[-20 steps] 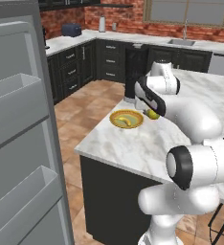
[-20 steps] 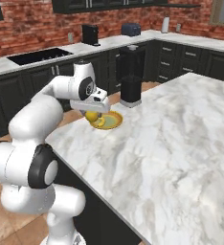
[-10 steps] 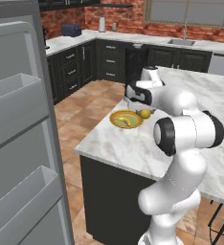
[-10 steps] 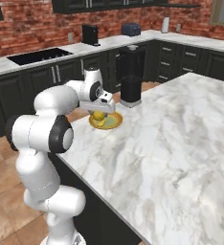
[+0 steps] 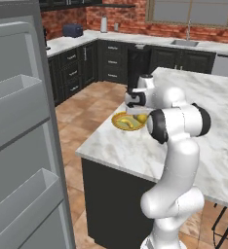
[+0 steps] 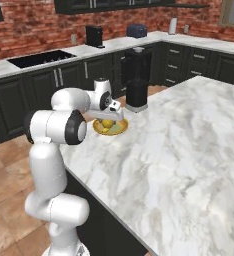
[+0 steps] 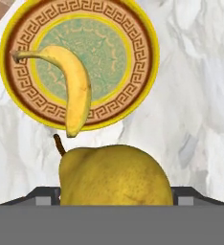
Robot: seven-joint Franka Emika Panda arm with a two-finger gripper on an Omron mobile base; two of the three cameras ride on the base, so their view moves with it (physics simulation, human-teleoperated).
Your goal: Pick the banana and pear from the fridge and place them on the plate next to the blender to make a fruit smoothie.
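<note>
surface: marble island (image 5: 135,151) in brick-walled kitchen, blender (image 6: 137,80) close behind plate (image 7: 150,52).
gripper (image 6: 112,115): clamped wide on pear (image 7: 115,177), hovering above plate's rim.
banana (image 7: 73,86): lying on plate already.
risk: dropped from here, pear may hit rim and roll onto marble.
views: hand view reveals pear offset from plate centre; left base view shows that too.
</note>
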